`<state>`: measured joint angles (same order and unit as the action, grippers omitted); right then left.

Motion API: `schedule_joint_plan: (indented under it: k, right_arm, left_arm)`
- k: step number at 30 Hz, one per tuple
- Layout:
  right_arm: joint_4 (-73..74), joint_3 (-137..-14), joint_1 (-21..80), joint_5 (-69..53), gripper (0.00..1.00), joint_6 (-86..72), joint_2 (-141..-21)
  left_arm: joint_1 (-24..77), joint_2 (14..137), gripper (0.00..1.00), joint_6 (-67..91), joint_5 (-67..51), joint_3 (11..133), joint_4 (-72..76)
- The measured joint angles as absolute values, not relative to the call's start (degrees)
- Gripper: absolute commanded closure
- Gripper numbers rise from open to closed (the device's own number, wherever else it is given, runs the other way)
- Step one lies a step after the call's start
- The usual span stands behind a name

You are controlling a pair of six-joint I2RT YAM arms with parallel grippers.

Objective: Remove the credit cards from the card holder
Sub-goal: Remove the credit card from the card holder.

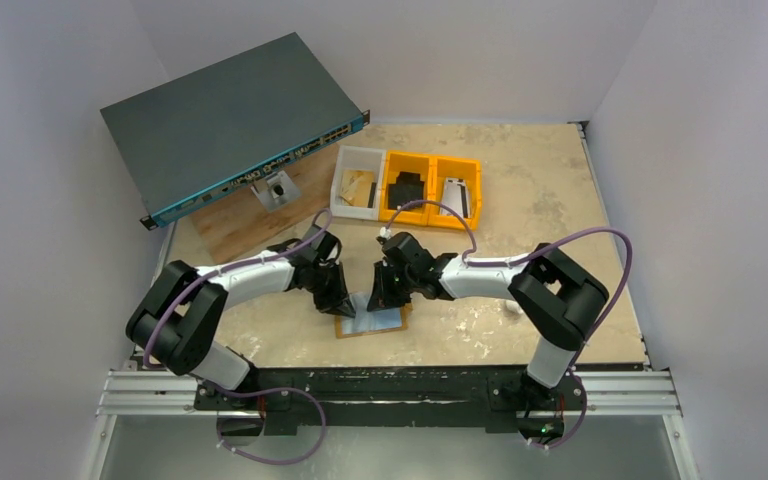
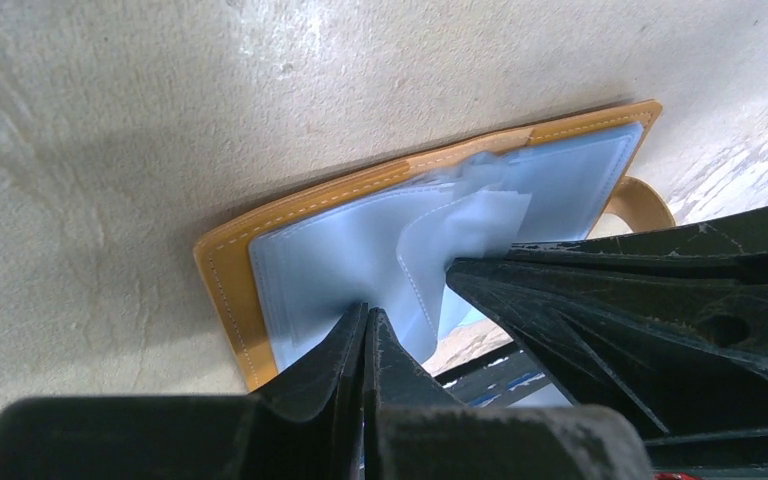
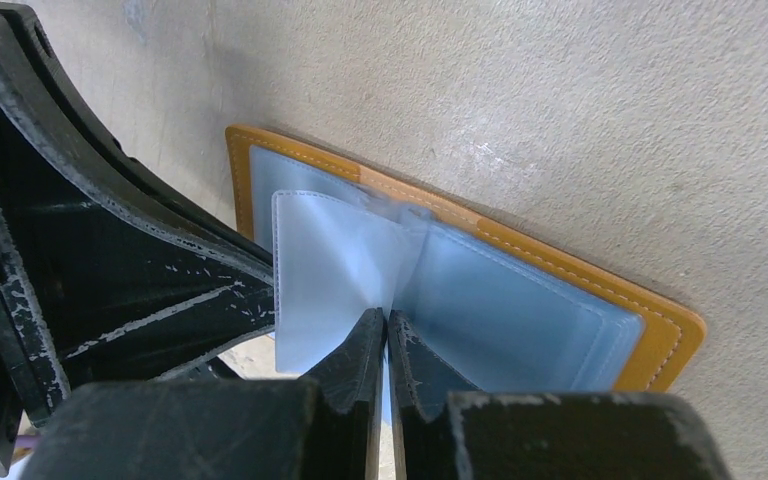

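The card holder (image 1: 370,322) lies open and flat near the table's front edge, tan-orange outside (image 2: 225,270) and pale blue-grey inside (image 3: 520,300). My left gripper (image 1: 345,305) is shut, and its tips (image 2: 370,312) rest on the left inner page. My right gripper (image 1: 380,298) comes in from the other side. It is shut on a thin clear sleeve (image 3: 330,270) that stands up from the spine, pinched between its tips (image 3: 387,318). The credit cards are hidden. The two grippers nearly touch over the holder.
A dark network switch (image 1: 230,120) sits tilted at the back left over a wooden board (image 1: 250,220). A white bin (image 1: 357,183) and two orange bins (image 1: 407,187) (image 1: 457,192) stand behind the grippers. The table's front rail runs close in front of the holder.
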<state>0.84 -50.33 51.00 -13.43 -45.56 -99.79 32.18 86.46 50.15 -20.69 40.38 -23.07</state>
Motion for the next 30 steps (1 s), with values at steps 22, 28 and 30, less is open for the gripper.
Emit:
schedule_joint_plan:
  k: [22,28,30]
  right_arm:
    - [8.6,-54.6,50.2,-9.3,0.55,-45.3,-89.7]
    - [13.4,-54.5,48.2,-3.8,0.55,-45.3,-84.3]
    - [14.3,-54.0,47.7,-2.5,0.55,-45.3,-82.7]
  left_arm:
    - [34.8,86.0,0.95,49.9,-22.5,42.7,-21.7]
    - [37.6,88.4,0.93,50.2,-23.7,47.2,-19.8]
    - [38.7,90.4,0.93,50.5,-24.0,48.8,-19.0]
